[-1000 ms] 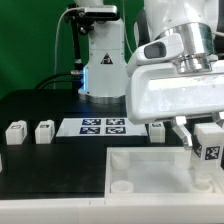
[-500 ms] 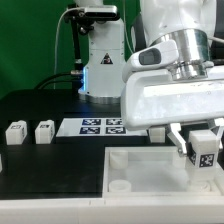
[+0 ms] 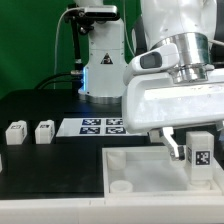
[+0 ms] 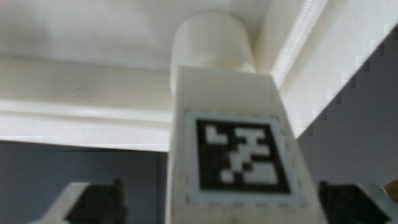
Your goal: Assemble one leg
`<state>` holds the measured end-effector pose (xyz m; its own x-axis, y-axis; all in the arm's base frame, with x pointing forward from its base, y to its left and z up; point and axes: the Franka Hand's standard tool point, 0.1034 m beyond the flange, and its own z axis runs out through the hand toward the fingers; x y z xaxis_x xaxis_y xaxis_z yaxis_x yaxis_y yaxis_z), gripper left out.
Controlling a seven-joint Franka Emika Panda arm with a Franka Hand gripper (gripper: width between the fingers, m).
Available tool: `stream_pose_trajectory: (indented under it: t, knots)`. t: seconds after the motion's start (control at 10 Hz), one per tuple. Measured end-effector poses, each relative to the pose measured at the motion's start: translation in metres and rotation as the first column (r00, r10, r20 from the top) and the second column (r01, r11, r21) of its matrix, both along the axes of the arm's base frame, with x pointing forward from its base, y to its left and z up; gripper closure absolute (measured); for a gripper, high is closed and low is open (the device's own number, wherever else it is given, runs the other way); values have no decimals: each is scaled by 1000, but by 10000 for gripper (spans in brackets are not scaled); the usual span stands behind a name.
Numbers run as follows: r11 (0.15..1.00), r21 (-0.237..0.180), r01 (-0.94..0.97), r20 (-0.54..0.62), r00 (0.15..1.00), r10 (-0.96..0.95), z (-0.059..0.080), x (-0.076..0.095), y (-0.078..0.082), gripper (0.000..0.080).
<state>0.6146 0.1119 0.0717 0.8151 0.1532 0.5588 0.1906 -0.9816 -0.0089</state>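
- My gripper (image 3: 197,148) is open around the small white plastic leg (image 3: 201,157), with the black-and-white tag facing the exterior camera.
- The leg is on the large flat white socketed panel (image 3: 140,168), at the exterior view's right.

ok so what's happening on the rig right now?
The Panda's gripper is open around one leg, tag facing the camera, on the large flat white piece at the exterior view's right. At the exterior view's left, two spare legs stand beside the marker board.
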Motion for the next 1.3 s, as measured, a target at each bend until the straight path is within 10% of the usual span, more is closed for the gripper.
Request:
stream_pose_trajectory:
  t: [0.9,1.3]
  knots:
    - [1000,0,1,-6,1000,-1,-1,0,-1,150]
    - [1000,18,25,-245,969,-20,9,1,-1,150]
